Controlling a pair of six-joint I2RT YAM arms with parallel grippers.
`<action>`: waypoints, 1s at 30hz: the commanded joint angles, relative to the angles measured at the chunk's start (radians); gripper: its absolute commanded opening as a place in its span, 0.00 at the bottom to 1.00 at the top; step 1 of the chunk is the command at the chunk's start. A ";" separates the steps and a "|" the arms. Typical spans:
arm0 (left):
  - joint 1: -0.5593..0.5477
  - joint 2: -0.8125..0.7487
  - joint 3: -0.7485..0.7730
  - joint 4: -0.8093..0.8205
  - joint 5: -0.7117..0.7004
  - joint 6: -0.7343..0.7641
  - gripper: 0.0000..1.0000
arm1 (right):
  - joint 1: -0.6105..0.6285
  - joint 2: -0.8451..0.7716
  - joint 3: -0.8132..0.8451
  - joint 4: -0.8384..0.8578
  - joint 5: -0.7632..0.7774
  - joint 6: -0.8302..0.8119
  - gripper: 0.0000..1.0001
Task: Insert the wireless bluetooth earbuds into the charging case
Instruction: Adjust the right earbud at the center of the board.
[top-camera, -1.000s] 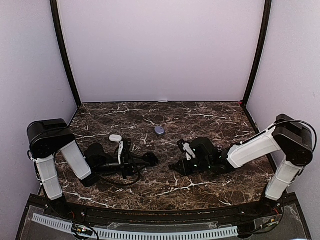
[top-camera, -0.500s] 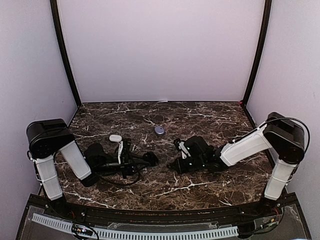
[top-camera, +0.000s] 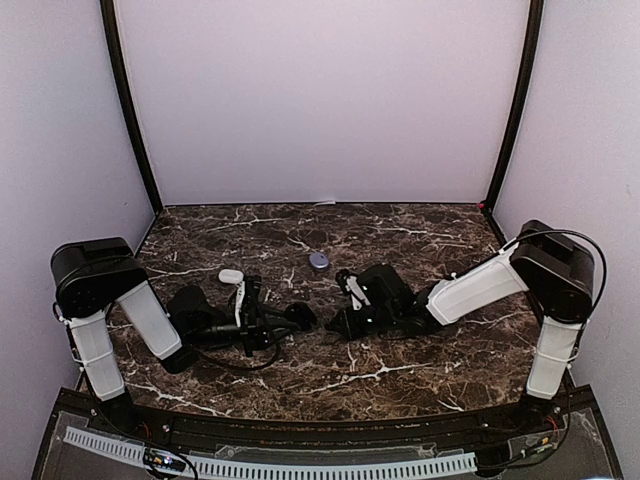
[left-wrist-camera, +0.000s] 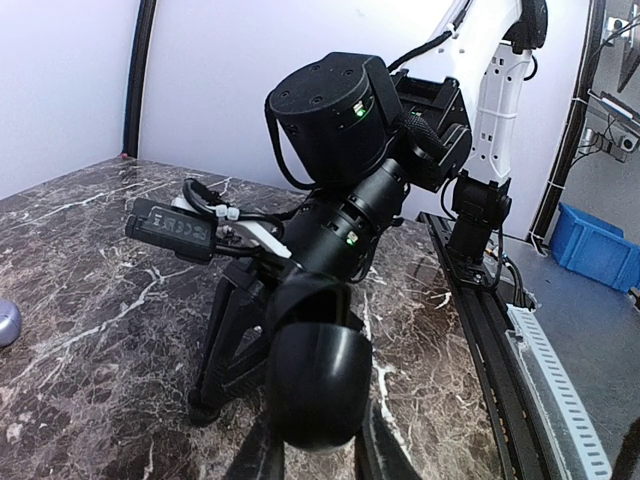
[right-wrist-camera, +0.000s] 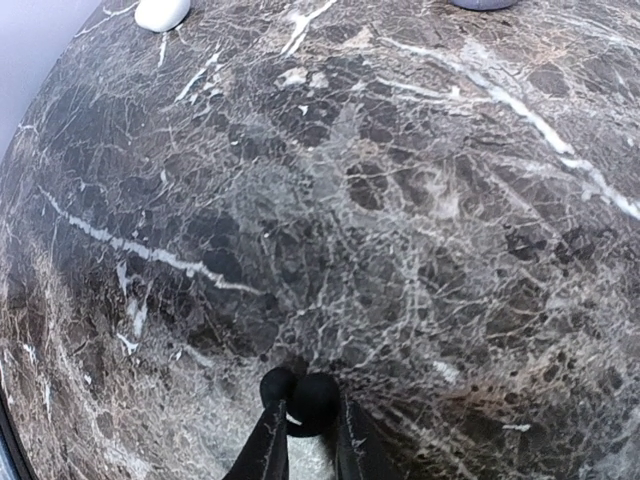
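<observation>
A white case (top-camera: 231, 275) and a grey-purple case (top-camera: 319, 260) lie on the marble counter (top-camera: 400, 235) beyond the arms, clear of both. The left end effector (left-wrist-camera: 318, 452) is clamped on a black charging case (left-wrist-camera: 315, 385). Close beside it, the right end effector (right-wrist-camera: 306, 425) pinches a black earbud (right-wrist-camera: 315, 398) low over the counter. The case's opening is hidden.

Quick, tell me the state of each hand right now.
Left hand: closed, holding a black case.
Right hand: closed on a black earbud pinched at its fingertips.
</observation>
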 joint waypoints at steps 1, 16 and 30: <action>0.005 -0.046 -0.015 0.063 0.004 0.018 0.20 | -0.015 0.022 0.032 0.013 -0.023 -0.014 0.18; 0.005 -0.051 -0.016 0.055 0.001 0.023 0.20 | -0.026 0.055 0.079 -0.013 -0.062 -0.048 0.21; 0.005 -0.061 -0.026 0.060 -0.025 0.028 0.20 | 0.014 0.084 0.122 -0.147 0.049 -0.117 0.28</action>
